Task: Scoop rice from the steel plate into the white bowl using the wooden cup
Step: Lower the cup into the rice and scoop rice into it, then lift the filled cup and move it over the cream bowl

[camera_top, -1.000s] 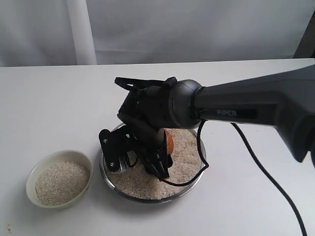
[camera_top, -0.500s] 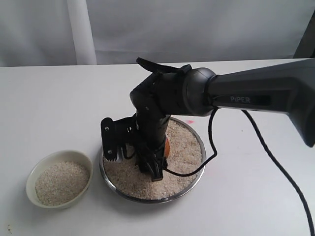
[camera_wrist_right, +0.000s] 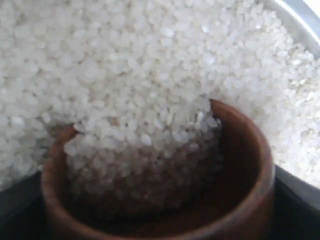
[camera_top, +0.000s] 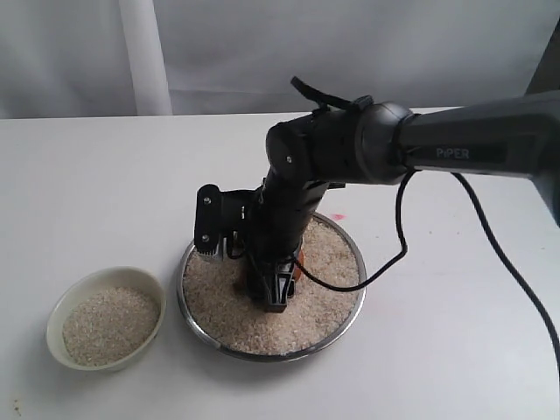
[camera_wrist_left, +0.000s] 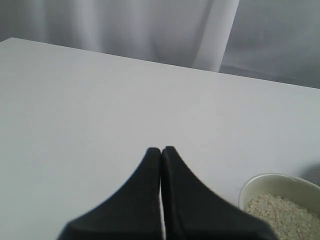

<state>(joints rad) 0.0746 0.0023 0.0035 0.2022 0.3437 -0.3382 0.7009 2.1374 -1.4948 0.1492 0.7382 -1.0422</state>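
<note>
Wooden cup (camera_wrist_right: 245, 200), reddish-brown, lies tipped in the steel plate (camera_top: 273, 355), its mouth pushed into the rice (camera_wrist_right: 125, 70) with grains heaping inside; the right end effector (camera_top: 273, 296) grips it by the sides, jaws spread to the cup's width; the left end effector (camera_wrist_left: 161, 151) is pinched together on nothing, above the table (camera_wrist_left: 75, 100) near the white bowl (camera_wrist_left: 252, 186). This looks like the scooping step; next the cup needs turning mouth-up, lifting clear, and carrying across to the bowl without spilling.
</note>
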